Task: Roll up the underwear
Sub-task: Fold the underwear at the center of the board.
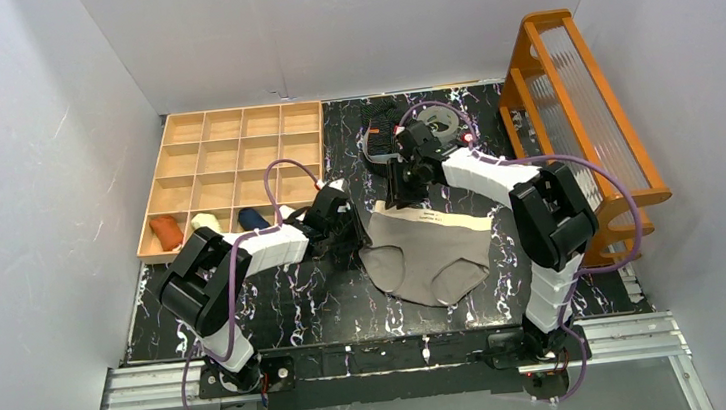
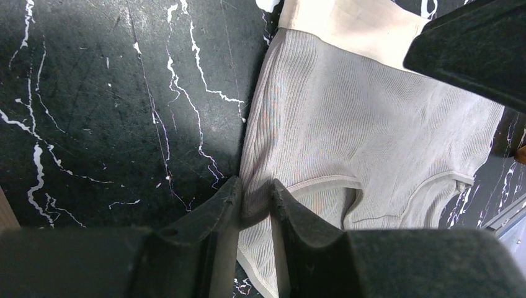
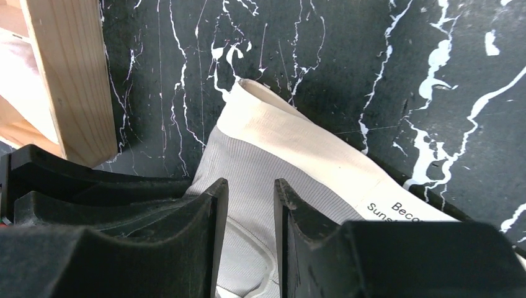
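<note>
The beige-grey underwear (image 1: pixel 434 253) lies spread on the black marbled table, its cream waistband towards the back. My left gripper (image 1: pixel 347 235) is at its left edge. In the left wrist view the left gripper (image 2: pixel 255 186) is closing on a fold of the ribbed cloth (image 2: pixel 372 124). My right gripper (image 1: pixel 404 197) is over the waistband's left corner. In the right wrist view the right gripper (image 3: pixel 250 185) stands narrowly open above the cloth (image 3: pixel 279 149), with nothing between its fingers. The black striped underwear (image 1: pixel 379 128) lies at the back, behind the right gripper.
A wooden compartment tray (image 1: pixel 231 127) stands at the back left, with four rolled items in its front row. A clear tape ring (image 1: pixel 443 122) lies at the back. An orange wooden rack (image 1: pixel 581 114) stands along the right side.
</note>
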`<state>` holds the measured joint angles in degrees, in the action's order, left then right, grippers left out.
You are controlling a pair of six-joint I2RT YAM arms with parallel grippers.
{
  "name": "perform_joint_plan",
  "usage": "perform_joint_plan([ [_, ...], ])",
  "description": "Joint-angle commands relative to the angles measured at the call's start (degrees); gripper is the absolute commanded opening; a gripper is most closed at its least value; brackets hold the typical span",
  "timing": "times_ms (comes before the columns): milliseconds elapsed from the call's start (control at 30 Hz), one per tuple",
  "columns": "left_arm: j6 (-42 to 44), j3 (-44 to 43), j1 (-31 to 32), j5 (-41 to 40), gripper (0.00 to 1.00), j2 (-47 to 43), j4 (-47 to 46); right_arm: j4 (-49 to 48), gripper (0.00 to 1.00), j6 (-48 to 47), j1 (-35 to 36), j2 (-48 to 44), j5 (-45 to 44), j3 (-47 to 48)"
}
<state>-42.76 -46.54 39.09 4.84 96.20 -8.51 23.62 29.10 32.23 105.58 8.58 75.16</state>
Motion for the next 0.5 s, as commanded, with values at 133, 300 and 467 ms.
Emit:
perform_joint_plan([
  [133,2.4,0.56,-0.09,-0.89,0.16,0.36,4.6,-0.78,0.42,3.5,1.06,1.6,0.24,3.71],
  [300,2.3,0.75,-0.07,-1.28,0.11,0.13,4.17,0.73,0.42,5.0,2.69,4.85,-3.29,7.38],
  [467,2.36,0.59,-0.1,-0.96,0.09,0.09,3.68,1.74,0.4,5.89,4.24,7.71,-4.63,10.59],
])
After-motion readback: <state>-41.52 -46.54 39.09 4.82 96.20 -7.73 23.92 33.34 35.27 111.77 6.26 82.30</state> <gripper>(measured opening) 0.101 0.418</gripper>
